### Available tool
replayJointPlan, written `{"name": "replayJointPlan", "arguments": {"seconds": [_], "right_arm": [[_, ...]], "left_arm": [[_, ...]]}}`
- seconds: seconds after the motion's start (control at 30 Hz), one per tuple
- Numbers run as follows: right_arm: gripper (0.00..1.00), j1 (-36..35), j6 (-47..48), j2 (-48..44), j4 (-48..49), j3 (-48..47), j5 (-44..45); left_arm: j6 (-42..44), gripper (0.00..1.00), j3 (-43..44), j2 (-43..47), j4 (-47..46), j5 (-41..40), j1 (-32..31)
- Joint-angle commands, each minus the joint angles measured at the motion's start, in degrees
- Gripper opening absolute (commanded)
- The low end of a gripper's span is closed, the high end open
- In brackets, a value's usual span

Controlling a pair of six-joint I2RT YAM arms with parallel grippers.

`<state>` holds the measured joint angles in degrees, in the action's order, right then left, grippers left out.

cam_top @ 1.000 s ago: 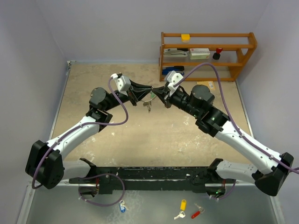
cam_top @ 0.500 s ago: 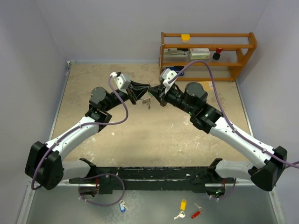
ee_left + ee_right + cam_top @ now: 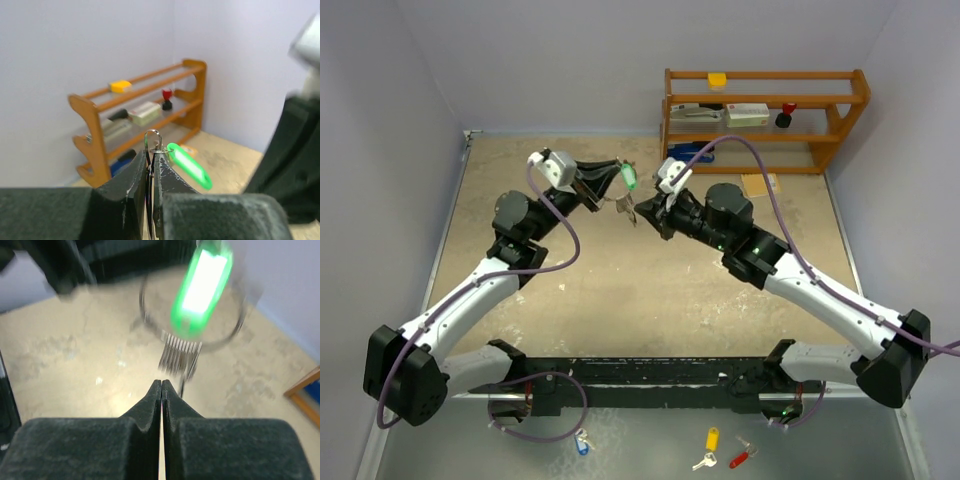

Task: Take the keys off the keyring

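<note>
Keyring (image 3: pixel 150 175) stands edge-on, clamped in the left gripper (image 3: pixel 151 157). Its green key (image 3: pixel 189 166) tag points away, down-right. The right gripper (image 3: pixel 161 384) is pressed together, empty.

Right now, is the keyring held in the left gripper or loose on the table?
Held: the left gripper is shut on the keyring, its green key tag sticking out.

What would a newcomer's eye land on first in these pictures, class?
The bright green key tag stands out, hanging from the keyring pinched in the left pincer, held above the far middle of the table. Facing it is the right pincer, shut, and at the far right stands the orange wooden shelf.
</note>
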<state>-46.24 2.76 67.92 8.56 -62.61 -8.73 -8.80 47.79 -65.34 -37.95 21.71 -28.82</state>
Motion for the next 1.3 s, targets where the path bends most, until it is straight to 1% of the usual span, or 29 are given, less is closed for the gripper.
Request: {"name": "replayJointPlan", "arguments": {"seconds": [0.0, 0.17, 0.37, 0.4, 0.43, 0.47, 0.5, 0.57, 0.63, 0.8, 0.87, 1.27], "right_arm": [[0.0, -0.52, -2.29, 1.1, -4.45, 1.71, -1.98], [0.0, -0.44, -2.79, 1.36, -2.85, 2.43, -2.11], [0.0, -0.44, -1.16, -0.85, -1.65, 2.49, 0.12], [0.02, -0.46, -0.89, -1.34, -1.13, 2.41, 0.05], [0.11, -0.47, -0.63, -2.31, -0.07, 2.53, 0.03], [0.24, -0.45, -0.36, -2.94, 1.18, 2.62, -0.1], [0.35, -0.44, -0.02, -3.54, 2.58, 2.74, -0.33], [0.44, -0.45, 0.82, -4.5, 5.69, 3.07, -0.71], [0.5, -0.48, 1.3, -5.08, 10.08, 3.66, 0.47], [0.51, -0.44, 1.24, -5.12, 20.19, 5.53, 2.06], [0.54, -0.46, 1.8, -4.52, 22.17, 5.25, 2.16], [0.59, -0.45, 7.9, 2.64, 23.72, -4.35, -3.67]], "left_arm": [[-0.13, 0.0, 2.63, 2.54, -9.75, -6.21, 0.85], [-0.69, 0.0, 2.35, 2.39, -10.26, -6.27, 0.86], [-0.12, 0.0, 1.59, 3.28, -9.56, -6.62, 0.86], [-0.16, 0.0, 1.6, 3.41, -9.51, -6.49, 0.87], [-0.17, 0.0, 1.55, 3.38, -9.47, -6.31, 0.87], [-0.21, 0.0, 1.6, 3.46, -9.42, -6.07, 0.87], [-0.23, 0.0, 1.64, 3.47, -9.39, -5.93, 0.87], [-0.34, 0.0, 1.51, 3.63, -9.29, -5.5, 0.87], [-0.66, 0.0, 1.36, 3.93, -9.33, -5.18, 0.87], [-1.5, 0.0, 1.1, 4.78, -9.81, -4.07, 0.87], [-1.62, 0.0, 0.53, 5.3, -10.46, -3.32, 0.87], [-2.47, 0.0, 0.81, 5.83, -10.49, -1.5, 0.87]]}}
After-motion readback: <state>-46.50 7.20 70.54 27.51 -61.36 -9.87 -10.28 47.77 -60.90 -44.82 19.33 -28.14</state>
